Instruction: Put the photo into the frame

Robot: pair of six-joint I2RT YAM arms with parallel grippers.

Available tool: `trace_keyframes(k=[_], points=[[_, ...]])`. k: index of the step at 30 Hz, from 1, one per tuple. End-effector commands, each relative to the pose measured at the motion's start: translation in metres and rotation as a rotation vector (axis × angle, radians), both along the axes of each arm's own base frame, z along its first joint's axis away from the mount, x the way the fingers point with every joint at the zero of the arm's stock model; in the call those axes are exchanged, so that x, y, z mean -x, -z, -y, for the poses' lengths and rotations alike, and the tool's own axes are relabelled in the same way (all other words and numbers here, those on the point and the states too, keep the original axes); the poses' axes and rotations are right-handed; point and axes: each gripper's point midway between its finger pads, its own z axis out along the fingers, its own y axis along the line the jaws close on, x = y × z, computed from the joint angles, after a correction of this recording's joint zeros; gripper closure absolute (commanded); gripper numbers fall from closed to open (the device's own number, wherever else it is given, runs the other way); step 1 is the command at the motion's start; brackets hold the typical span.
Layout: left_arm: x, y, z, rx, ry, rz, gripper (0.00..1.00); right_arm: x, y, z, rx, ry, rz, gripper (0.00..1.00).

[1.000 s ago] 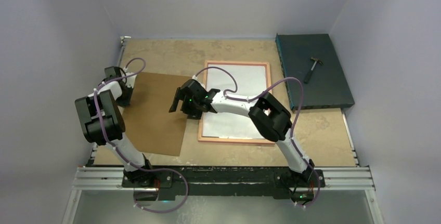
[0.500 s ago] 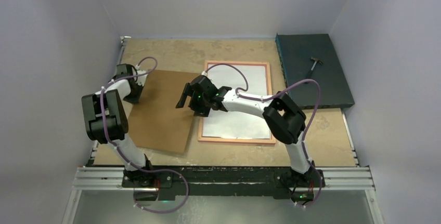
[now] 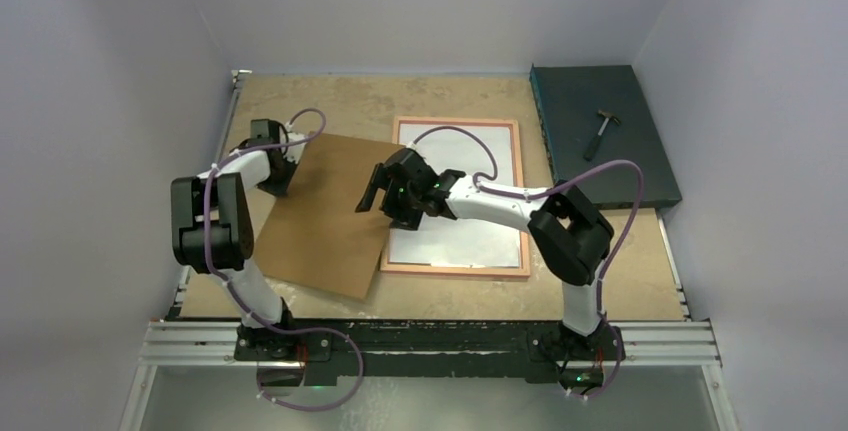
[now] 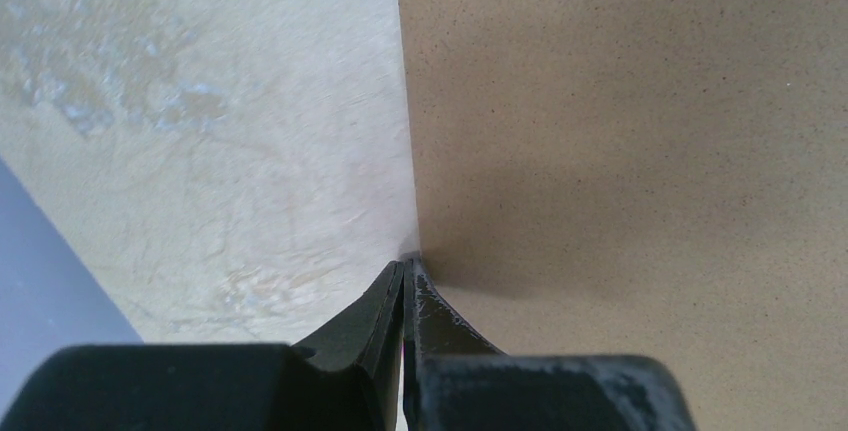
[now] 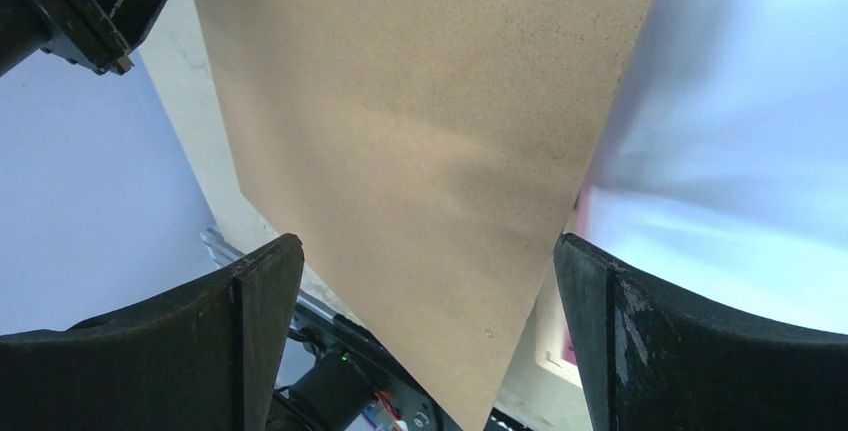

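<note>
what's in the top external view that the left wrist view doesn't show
Only the top external view: the frame lying flat with the photo white side up inside it, the open right gripper above the right edge of the brown board, and a hammer on a dark mat. Only the left wrist view: a close look at the left gripper pinched shut on the board's edge. Both: the brown board, the tabletop and the left gripper.
</note>
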Motion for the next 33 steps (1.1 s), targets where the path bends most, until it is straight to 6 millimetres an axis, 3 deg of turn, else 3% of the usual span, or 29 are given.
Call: trace_keyframes(k=[1,12,21,33], points=[[0.039,0.022,0.08,0.26,0.066,-0.184,0.99,-0.022,-0.072,-0.012,-0.224,0.054,0.121,0.04],[0.039,0.012,0.112,0.265,0.13,-0.179,1.0,-0.023,-0.057,0.029,-0.19,0.104,0.103,0.03],[0.036,0.01,0.099,0.19,0.115,-0.153,1.0,-0.015,-0.019,0.05,-0.127,0.072,0.069,0.03],[0.033,0.01,0.093,0.16,0.103,-0.147,1.0,-0.009,-0.02,0.062,-0.123,-0.002,0.136,0.08]])
